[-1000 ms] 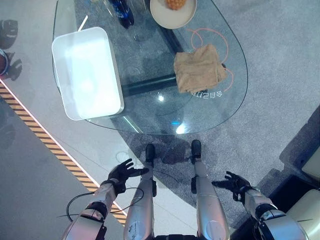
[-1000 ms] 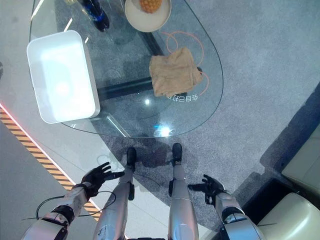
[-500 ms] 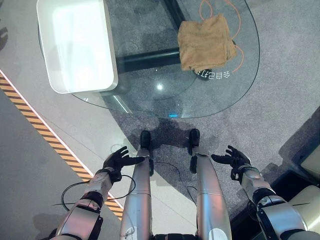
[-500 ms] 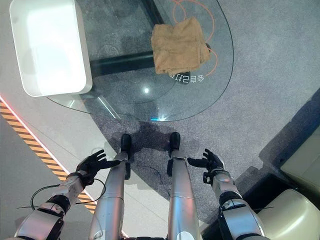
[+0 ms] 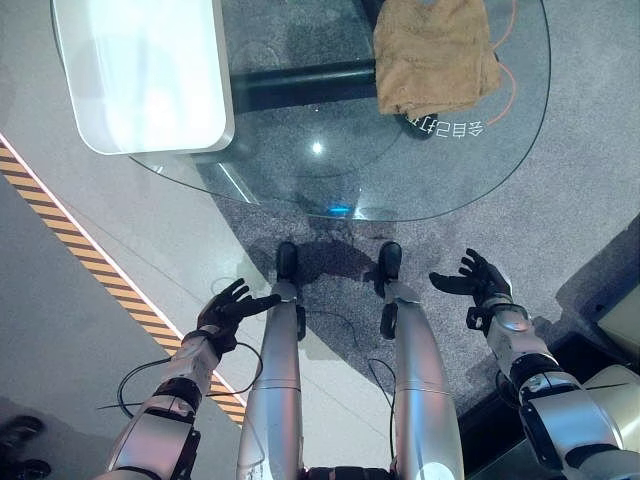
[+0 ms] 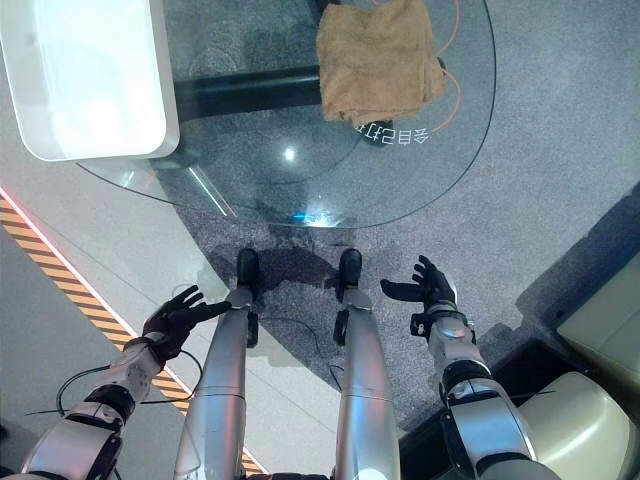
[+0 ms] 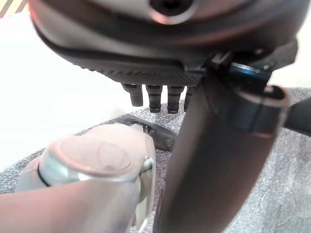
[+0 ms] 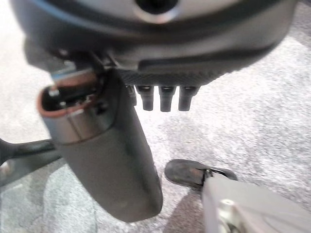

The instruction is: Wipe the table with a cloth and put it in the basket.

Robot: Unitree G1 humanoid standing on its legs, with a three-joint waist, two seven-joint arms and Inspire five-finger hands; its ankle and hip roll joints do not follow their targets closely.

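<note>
A crumpled tan cloth (image 5: pixel 432 52) lies on the round glass table (image 5: pixel 330 180), toward its far right side. A white rectangular basket (image 5: pixel 140 70) stands on the table's left part. Both hands hang low over the floor, well short of the table's near edge. My left hand (image 5: pixel 228 308) is at the lower left with fingers spread and holds nothing. My right hand (image 5: pixel 478 282) is at the lower right, also open and empty; its straight fingers (image 8: pixel 160 97) show in the right wrist view.
A black and yellow striped line (image 5: pixel 90 275) crosses the floor at the left. Grey carpet (image 5: pixel 580 180) lies under and right of the table. A pale seat corner (image 6: pixel 590 420) stands at the lower right. Orange ring marks and print (image 5: pixel 455 128) show on the glass by the cloth.
The camera has moved, so the table slides up in the picture. My right hand has dropped a little and moved toward the table; the left hand stays low and open.
</note>
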